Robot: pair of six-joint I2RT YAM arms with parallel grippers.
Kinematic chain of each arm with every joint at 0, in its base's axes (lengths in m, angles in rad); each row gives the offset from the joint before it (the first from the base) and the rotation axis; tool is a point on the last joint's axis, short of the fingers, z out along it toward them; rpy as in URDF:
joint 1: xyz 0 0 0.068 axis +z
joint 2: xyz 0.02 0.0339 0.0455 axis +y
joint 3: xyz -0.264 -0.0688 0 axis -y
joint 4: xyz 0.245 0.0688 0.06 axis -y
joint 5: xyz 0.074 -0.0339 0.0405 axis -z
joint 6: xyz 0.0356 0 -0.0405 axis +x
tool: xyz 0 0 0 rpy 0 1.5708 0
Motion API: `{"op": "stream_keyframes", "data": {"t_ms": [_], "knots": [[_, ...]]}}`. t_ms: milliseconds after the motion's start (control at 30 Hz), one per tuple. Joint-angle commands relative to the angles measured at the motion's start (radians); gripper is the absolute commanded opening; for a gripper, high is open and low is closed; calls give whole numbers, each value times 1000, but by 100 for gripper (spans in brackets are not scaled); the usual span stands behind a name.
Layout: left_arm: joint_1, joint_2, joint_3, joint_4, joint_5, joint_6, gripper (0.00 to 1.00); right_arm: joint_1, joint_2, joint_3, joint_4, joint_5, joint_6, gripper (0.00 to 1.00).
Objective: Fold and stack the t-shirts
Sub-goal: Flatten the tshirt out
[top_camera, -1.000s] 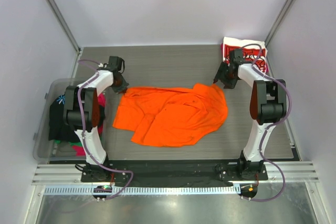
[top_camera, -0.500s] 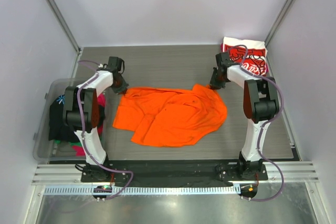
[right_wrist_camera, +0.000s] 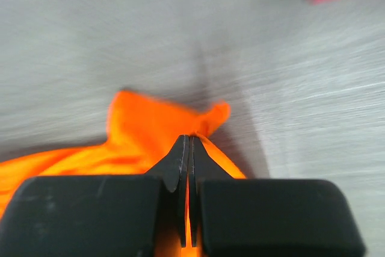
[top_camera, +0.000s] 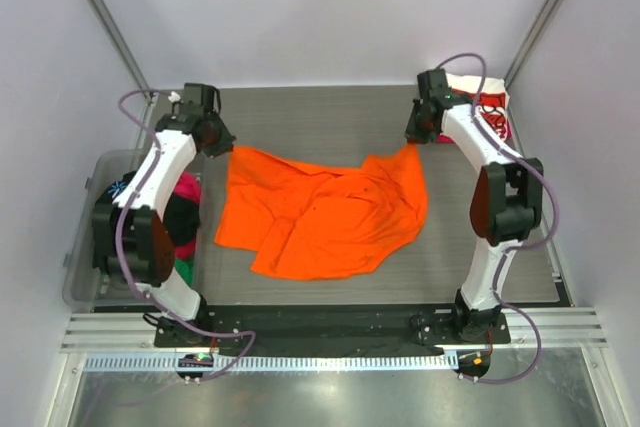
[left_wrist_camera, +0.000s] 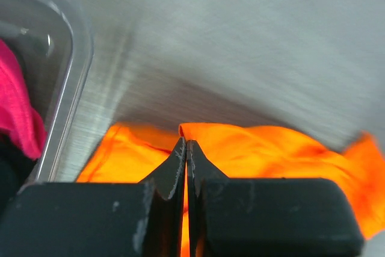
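From where I stand, the left gripper [left_wrist_camera: 186,144] has its two fingers pinched tight together on a fold of the orange t-shirt [top_camera: 320,212]. It grips the shirt's far left corner, just beside the clear plastic bin [top_camera: 80,247]. The right gripper [right_wrist_camera: 188,139] is squeezed together the same way on orange cloth at the far right corner, where a small peak of fabric runs up to it. Between the two grips the shirt's far edge dips in a shallow curve. The rest lies rumpled across the middle of the grey table [top_camera: 320,112]. A red-and-white t-shirt [top_camera: 495,107] lies in the far right corner, partly hidden behind the right arm [top_camera: 480,147]. Pink cloth [left_wrist_camera: 15,109] shows inside the bin.
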Motion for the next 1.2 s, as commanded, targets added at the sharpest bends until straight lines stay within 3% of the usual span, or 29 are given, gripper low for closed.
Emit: {"op": "stream_keyframes", "data": {"t_ms": [0, 200, 467, 767, 967, 1167], "knots": [[-1, -130, 103, -69, 38, 30, 0, 1, -223, 154, -77, 47, -24, 1], [-1, -301, 182, -106, 75, 5, 0, -8, -425, 259, -163, 63, -22, 1], [-5, -523, 314, -51, 211, 8, 0, -7, -752, 319, -148, 37, -92, 1], [-4, -847, 276, 84, 268, 7, 0, -7, -1146, 286, -91, 193, -181, 1], [-5, -792, 354, 83, 245, -50, 0, 33, -1078, 400, -63, 337, -307, 1], [-4, -665, 322, 92, 187, -99, 0, 64, -785, 552, -17, 414, -389, 1]]}}
